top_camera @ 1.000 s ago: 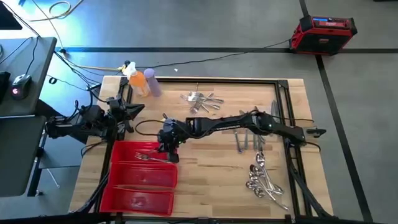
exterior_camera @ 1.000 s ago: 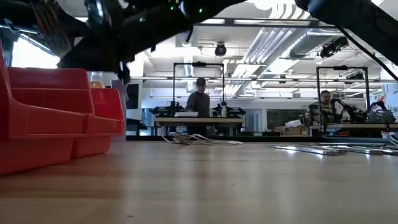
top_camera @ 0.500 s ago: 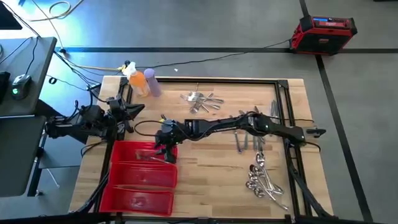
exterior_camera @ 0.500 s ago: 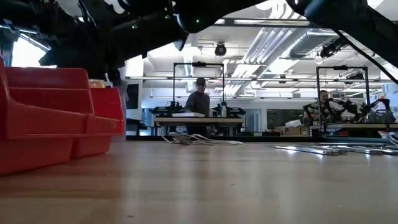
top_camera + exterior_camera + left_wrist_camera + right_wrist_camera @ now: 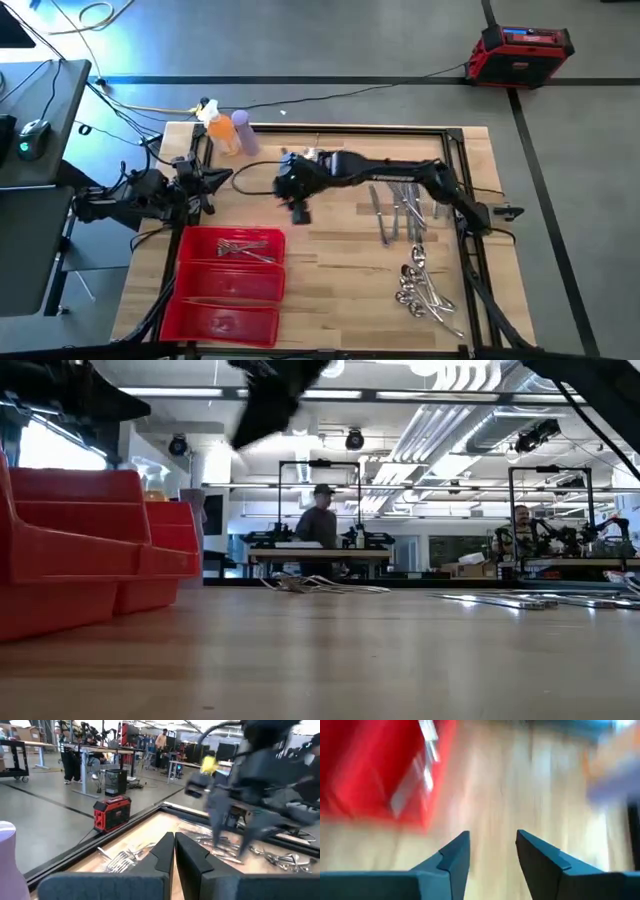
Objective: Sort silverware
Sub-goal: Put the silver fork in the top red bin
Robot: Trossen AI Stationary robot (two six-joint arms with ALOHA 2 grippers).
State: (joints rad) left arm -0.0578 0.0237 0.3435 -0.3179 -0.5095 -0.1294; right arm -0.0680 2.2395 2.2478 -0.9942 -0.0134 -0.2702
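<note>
A red tray (image 5: 205, 300) with three compartments stands at the table's near left; several forks (image 5: 245, 247) lie in its far compartment. More forks (image 5: 335, 162) lie in a heap at the far middle, knives (image 5: 395, 215) right of centre, and spoons (image 5: 420, 290) at the near right. My right gripper (image 5: 300, 208) hangs open over bare wood between the tray and the fork heap, with nothing between its fingers (image 5: 455, 852). My left gripper (image 5: 222, 178) waits shut at the table's left edge, beyond the tray.
An orange bottle (image 5: 222, 130) and a purple bottle (image 5: 246, 132) stand at the far left corner. A black frame (image 5: 455, 180) runs along the table's right side. A red box (image 5: 522, 50) sits on the floor beyond the table. People stand far off in the room.
My right gripper has left the spot over the tray's far compartment, risen, and swung toward the far edge and the right, now over bare wood near the fork heap. The forks stay in the tray's far compartment.
</note>
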